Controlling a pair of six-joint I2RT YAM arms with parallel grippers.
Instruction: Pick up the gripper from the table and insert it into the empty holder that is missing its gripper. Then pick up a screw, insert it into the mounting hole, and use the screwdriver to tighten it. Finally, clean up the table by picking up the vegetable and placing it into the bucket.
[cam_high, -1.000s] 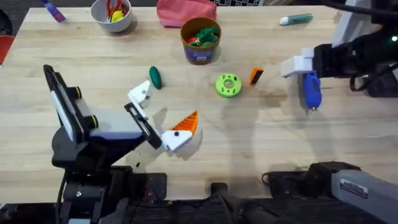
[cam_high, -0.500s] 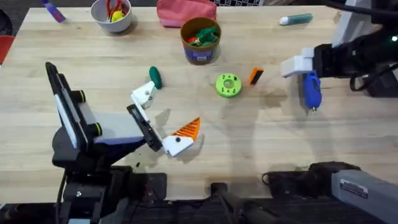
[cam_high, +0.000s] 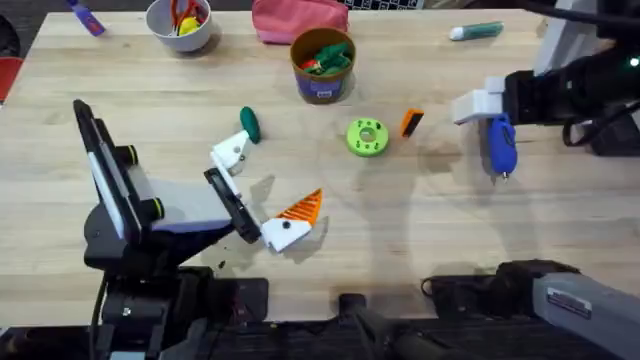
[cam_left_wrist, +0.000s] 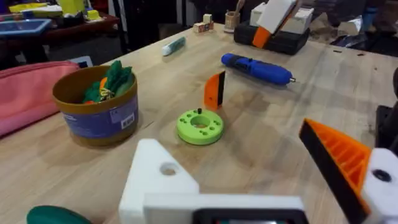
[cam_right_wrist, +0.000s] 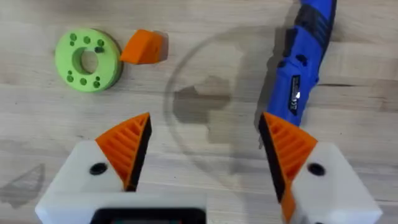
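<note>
Since a second ago the left arm has swung slightly: its white mount and orange-padded finger sit a little farther toward the table's middle, then hold steady over the last half second. The right arm has not moved. Judgement: the left arm is presenting its one-fingered holder and the insertion step has not yet begun.

Left gripper: spread wide, nothing between; one side carries an orange ribbed pad, the other is the bare white mount with its mounting hole visible. Toy cucumber lies just beyond the bare mount.

Right gripper: both orange pads spread, pinching nothing, hovering above bare wood. Loose orange gripper finger lies ahead of the jaws, off toward one pad's side, just beside the green disc. Blue screwdriver lies ahead of the other pad, close to it.

Room: open table between the right jaws and the loose finger; the disc is near enough to be nudged on the grasp. Bucket sits well beyond the left jaws, already holding toys. The screwdriver crowds one side of the right jaws.
</note>
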